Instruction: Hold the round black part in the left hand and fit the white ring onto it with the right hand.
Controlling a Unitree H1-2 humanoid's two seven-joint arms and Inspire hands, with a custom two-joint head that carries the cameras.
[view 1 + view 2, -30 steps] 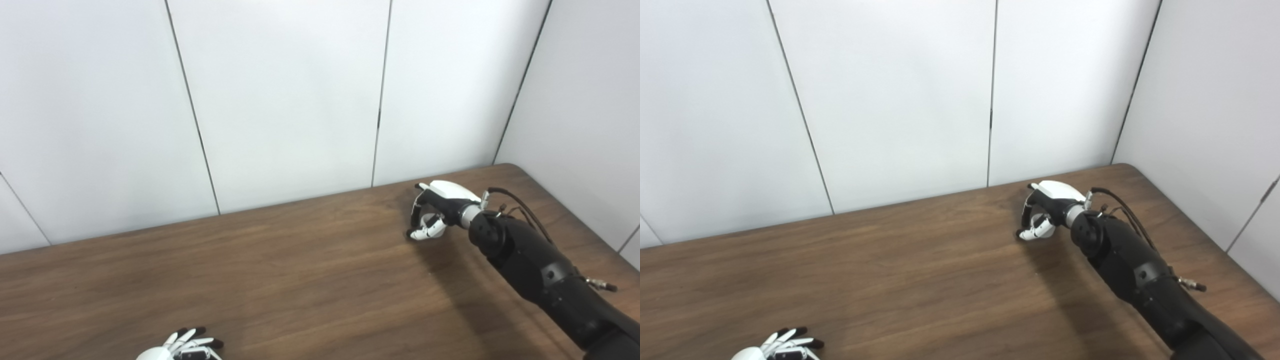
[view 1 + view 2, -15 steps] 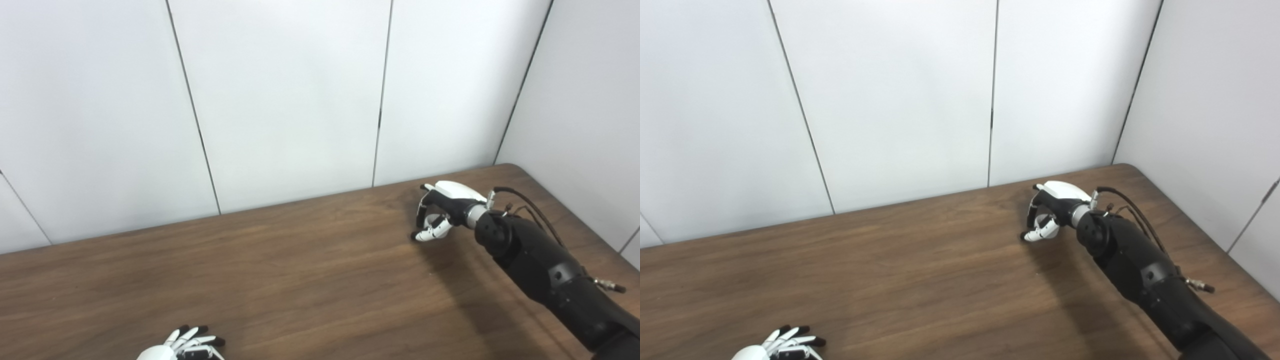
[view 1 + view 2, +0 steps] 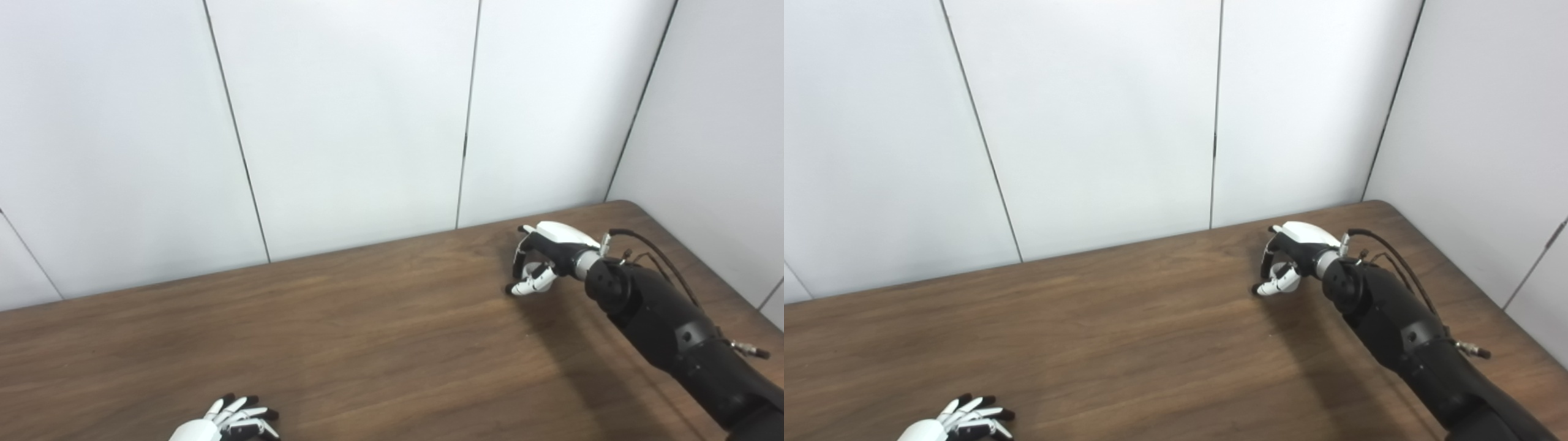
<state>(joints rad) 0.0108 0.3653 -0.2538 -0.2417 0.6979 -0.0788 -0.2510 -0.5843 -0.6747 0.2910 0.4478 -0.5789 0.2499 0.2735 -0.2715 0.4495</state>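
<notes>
My right hand (image 3: 540, 260) reaches to the far right part of the wooden table (image 3: 367, 331), fingers curled down with their tips at the tabletop. Something small and white shows inside the curl. I cannot tell whether it is the white ring or the hand's own thumb. My left hand (image 3: 231, 420) is low at the picture's bottom edge, left of centre, fingers spread and nothing in them; its palm is mostly cut off. No round black part shows in either view.
White wall panels (image 3: 343, 122) rise right behind the table's far edge and along its right side. The table's rounded far right corner (image 3: 631, 205) lies just beyond the right hand. The black right forearm (image 3: 674, 331) with its cables crosses the table's right part.
The right hand has slid a little to the right, still curled. The left hand's fingertips have shifted slightly right and higher in the picture.
</notes>
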